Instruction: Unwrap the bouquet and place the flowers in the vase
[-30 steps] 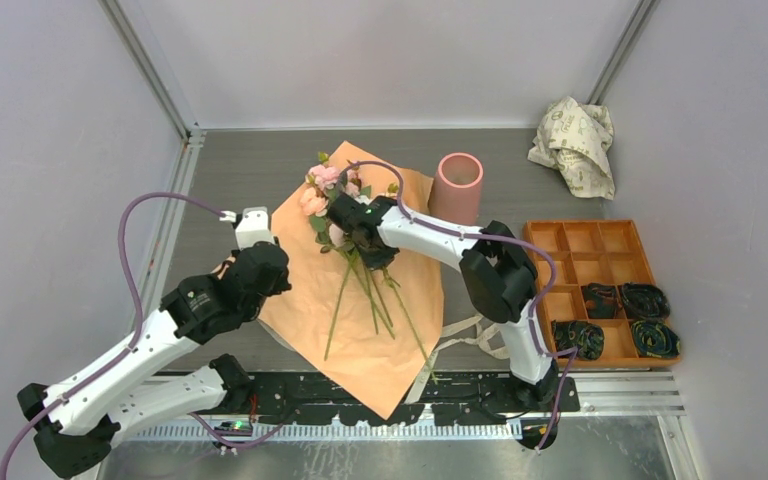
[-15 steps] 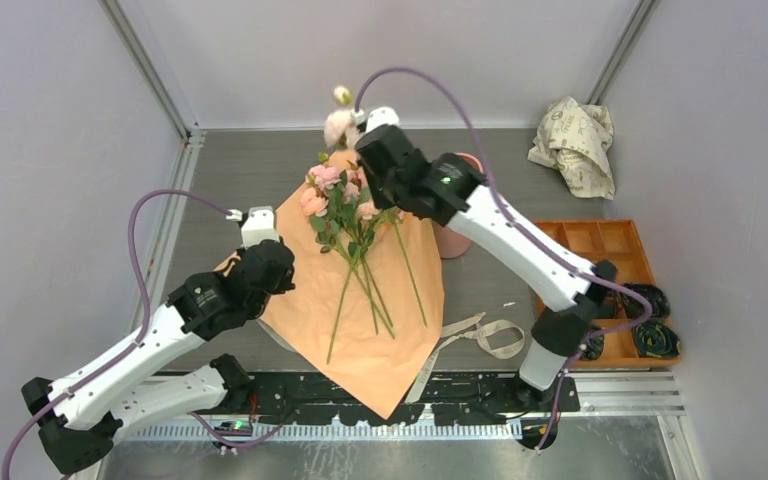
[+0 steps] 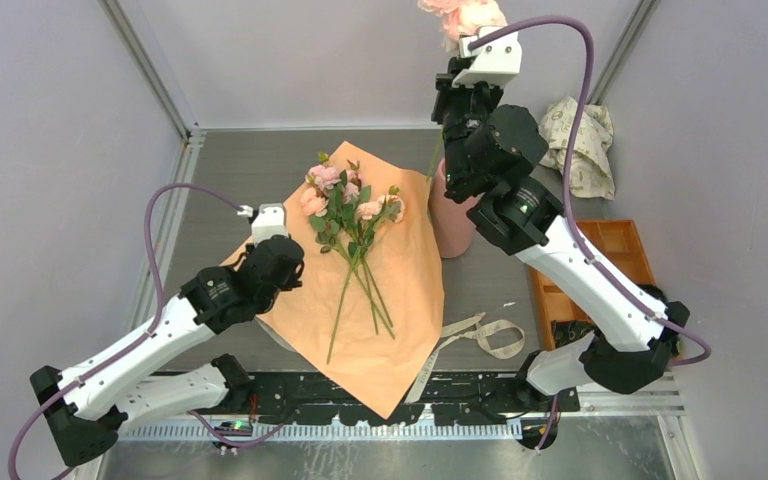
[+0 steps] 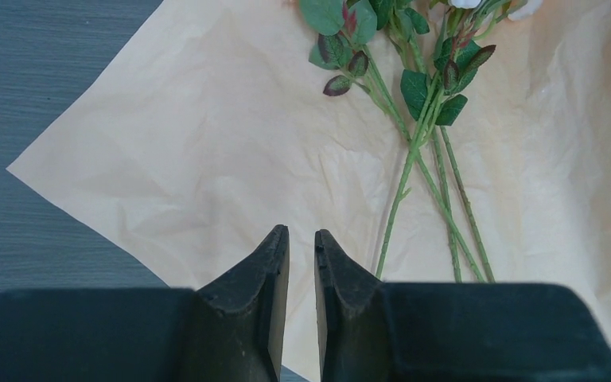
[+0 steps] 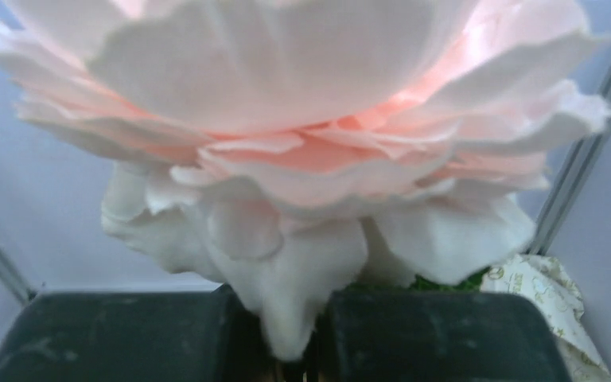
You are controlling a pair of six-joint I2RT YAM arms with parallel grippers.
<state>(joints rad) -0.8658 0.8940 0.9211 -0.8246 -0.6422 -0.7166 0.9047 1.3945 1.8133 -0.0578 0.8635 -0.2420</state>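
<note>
The bouquet lies unwrapped: orange wrapping paper [image 3: 400, 320] spread flat on the table, with several pink flowers [image 3: 350, 215] on long green stems lying on it. My right gripper [image 3: 457, 78] is raised high above the pink vase [image 3: 450, 225], pointing roughly level toward the back wall and shut on one flower. That flower's big pale pink bloom [image 5: 286, 119] fills the right wrist view above the gripper [image 5: 302, 350], and its stem [image 3: 435, 155] hangs toward the vase mouth, which the arm hides. My left gripper [image 4: 302, 239] hovers over the paper's [image 4: 167, 159] left part, its jaws a narrow gap apart with nothing between them, left of the stems [image 4: 414, 159].
A beige ribbon [image 3: 490, 335] lies right of the paper. An orange compartment tray [image 3: 615, 245] holding dark bundles sits at the right, and crumpled cream printed paper [image 3: 580, 140] lies in the back right corner. Walls enclose the table on three sides.
My right arm has lifted one flower off the paper and swung it up and right, from over the bouquet to high above the vase. The left arm shifted slightly forward.
</note>
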